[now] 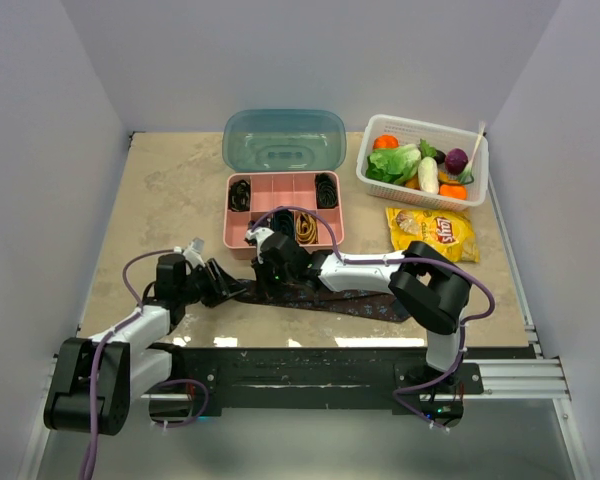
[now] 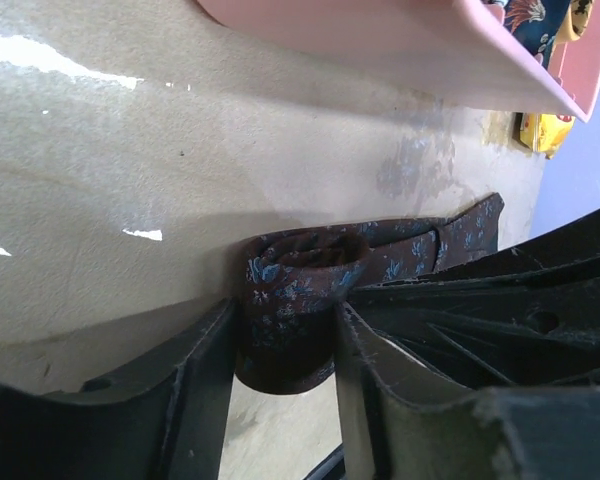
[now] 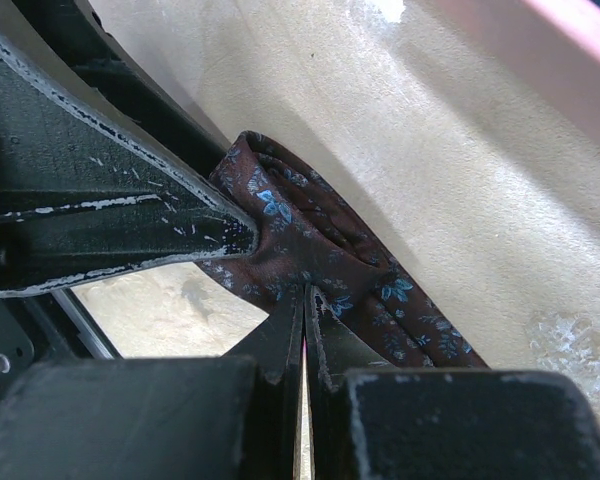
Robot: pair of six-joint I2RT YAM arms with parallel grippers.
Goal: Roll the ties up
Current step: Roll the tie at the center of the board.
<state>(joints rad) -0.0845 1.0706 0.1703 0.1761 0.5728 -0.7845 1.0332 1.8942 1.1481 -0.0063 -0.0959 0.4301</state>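
Left wrist, rolled tie point(image 2: 302, 275) in left gripper point(image 2: 283, 322), sides hidden

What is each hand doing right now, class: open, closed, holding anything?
Left hand: closing around the rolled tie.
Right hand: closed, tips at the tie; grip cannot be told.

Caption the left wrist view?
Left gripper is closing around the rolled end of the maroon tie on the table, below the pink box.

Plain white walls point(image 1: 40, 150) on 3 sides; beige tabletop point(image 1: 170, 200), prob. stone-look, w/ glare
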